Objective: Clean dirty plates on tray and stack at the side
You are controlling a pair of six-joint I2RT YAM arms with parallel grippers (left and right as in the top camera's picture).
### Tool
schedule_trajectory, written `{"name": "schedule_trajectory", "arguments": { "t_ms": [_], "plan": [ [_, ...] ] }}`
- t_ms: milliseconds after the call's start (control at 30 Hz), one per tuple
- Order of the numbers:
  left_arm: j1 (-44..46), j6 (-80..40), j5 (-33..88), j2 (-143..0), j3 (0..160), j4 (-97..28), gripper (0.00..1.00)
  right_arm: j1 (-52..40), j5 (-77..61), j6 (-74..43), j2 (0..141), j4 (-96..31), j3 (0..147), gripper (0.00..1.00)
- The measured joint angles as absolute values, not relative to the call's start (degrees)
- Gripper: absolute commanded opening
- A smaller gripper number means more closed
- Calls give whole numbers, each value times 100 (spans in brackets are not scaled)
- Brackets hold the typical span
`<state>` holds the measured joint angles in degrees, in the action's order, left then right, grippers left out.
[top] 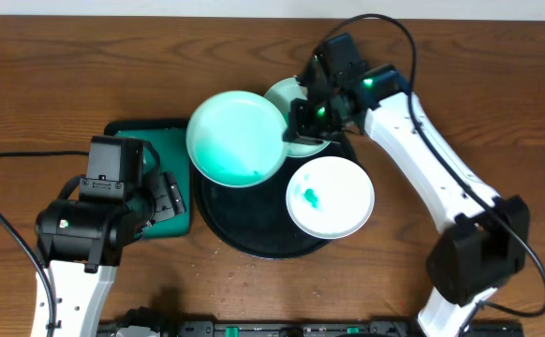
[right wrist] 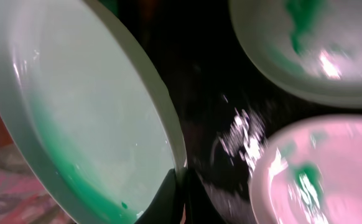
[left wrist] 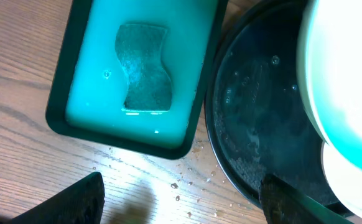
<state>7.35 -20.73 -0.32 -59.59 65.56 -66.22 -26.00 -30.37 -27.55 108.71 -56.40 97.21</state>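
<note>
Tray (top: 249,225), black, round and shallow with a raised rim, lies at the centre of the frame on the wooden table (top: 48,75). In the left wrist view its wet floor is speckled with droplets. Just beside it, left of centre, sits a smaller rectangular green tray (top: 165,140) with a dark rim, holding pale green liquid; whether the two rims touch cannot be told. The mint plate (top: 237,138) looks the biggest of the three dishes from above, held up over the tray's upper left edge, with a deeper green film gathered toward its lower side. The right claw (top: 293,126), reaching in from the upper right, is clamped on that plate's right rim, and the right wrist view shows two dark fingers pinching the edge. At the top of the tray, the back plate (top: 284,94) is partly hidden by the mint plate and the claw. The white plate (top: 333,201) rests at the tray's lower right, reaching a little past the rim, with a green blotch left of its middle. The left claw (top: 168,195) hovers over the green tray's lower right part, its fingers spread wide apart with nothing between them. A dark green sponge (left wrist: 142,68), narrowed at the waist, lies flat in the liquid. Small specks (left wrist: 175,185) dot the table by the green tray's near corner.
</note>
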Motion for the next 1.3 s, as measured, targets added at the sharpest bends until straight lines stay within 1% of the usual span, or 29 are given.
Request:
{"name": "schedule_trajectory", "arguments": {
  "t_ms": [200,333,433,567,667,733,1033,1300],
  "plan": [
    [735,-2073,-32,-5959,6556,-6626,80,-2602,-3393,-2606,10973,-4462,9701,1],
    [735,-2073,-32,-5959,6556,-6626,80,-2602,-3535,-2606,10973,-4200,9701,1],
    [735,-2073,-32,-5959,6556,-6635,80,-2602,-3583,-2709,10973,-4386,9701,1],
    [735,-2073,-30,-5959,6556,-6676,80,-2602,-3597,-2991,10973,-5293,9701,1],
    [735,-2073,-32,-5959,6556,-6681,80,-2600,-3175,-3214,10973,-6082,9701,1],
    [735,-2073,-32,-5959,6556,-6687,80,-2582,-2805,-3258,10973,-6344,9699,1],
    [735,-2073,-32,-5959,6556,-6687,80,-2427,-1452,-3273,10973,-6532,9699,1],
    [735,-2073,-32,-5959,6556,-6685,80,-2418,-1028,-2655,10973,-5649,9699,1]
  ]
}}
